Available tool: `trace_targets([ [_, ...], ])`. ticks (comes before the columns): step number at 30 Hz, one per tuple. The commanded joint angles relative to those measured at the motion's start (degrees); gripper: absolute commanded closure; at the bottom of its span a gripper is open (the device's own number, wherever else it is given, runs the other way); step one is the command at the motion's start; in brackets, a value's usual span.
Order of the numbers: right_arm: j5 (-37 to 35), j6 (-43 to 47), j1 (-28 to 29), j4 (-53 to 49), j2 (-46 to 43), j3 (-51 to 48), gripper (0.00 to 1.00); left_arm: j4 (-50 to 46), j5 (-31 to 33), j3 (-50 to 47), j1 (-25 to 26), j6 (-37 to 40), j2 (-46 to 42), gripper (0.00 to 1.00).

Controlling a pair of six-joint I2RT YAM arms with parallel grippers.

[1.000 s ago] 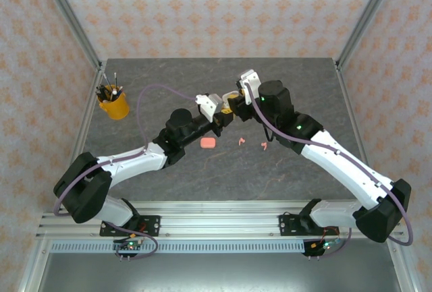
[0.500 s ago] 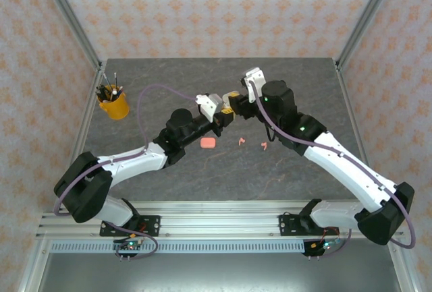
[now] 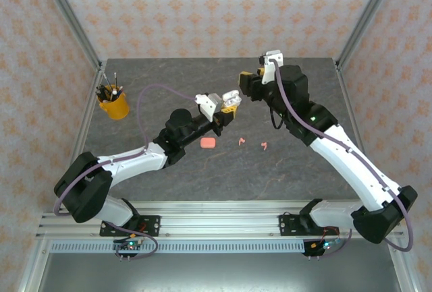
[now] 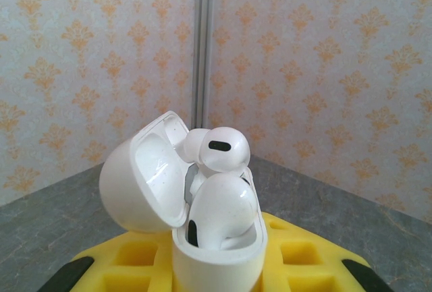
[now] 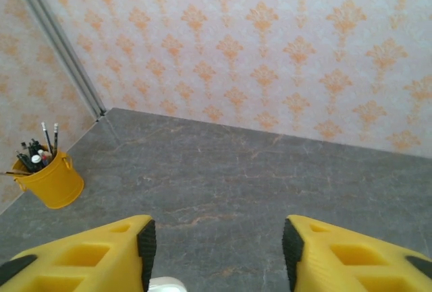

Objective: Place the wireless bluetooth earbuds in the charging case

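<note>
Top external shows the right claw [image 3: 244,80] drawn back toward 1 o'clock, away from the white case [image 3: 231,96] it was crowding a second ago, its jaws half spread and empty, so the drop-off there looks done. The left claw [image 3: 228,108] stays clamped on that case above the table [image 3: 290,170] middle. Both white buds [image 4: 217,152] stand in it heads-up, long axis near 12-to-6, riding proud of the rim, lid [image 4: 138,177] tipped toward 12 o'clock; two pink buds [image 3: 239,141] wait at 5 o'clock.
</note>
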State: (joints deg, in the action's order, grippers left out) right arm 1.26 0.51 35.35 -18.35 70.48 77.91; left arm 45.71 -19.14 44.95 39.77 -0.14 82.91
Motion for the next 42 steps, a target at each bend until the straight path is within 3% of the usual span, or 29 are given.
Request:
trace_targets([
  [1, 0.59, -4.41, -1.06, -5.14, 1.11, 1.08, 0.54, 3.64, -0.8, 0.23, 0.23, 0.13, -0.91, 1.0],
  [5, 2.69, -5.8, -1.86, -6.85, 1.04, 0.05, 0.69, 3.68, -0.9, -0.04, 0.23, 0.45, -1.26, 1.0],
  [8, 4.26, -6.18, -1.99, -7.21, 0.99, -0.73, 0.74, 3.77, -0.93, -0.14, 0.24, 0.41, -1.27, 1.0],
  [37, 13.85, -3.56, -2.03, -11.24, 3.71, -0.75, 0.81, 3.94, -1.08, 0.84, 0.28, 0.27, -0.66, 1.0],
  [42, 12.48, -3.14, -2.01, -11.97, 2.69, -1.55, 0.81, 4.03, -1.08, 0.97, 0.23, 0.14, -0.47, 1.0],
])
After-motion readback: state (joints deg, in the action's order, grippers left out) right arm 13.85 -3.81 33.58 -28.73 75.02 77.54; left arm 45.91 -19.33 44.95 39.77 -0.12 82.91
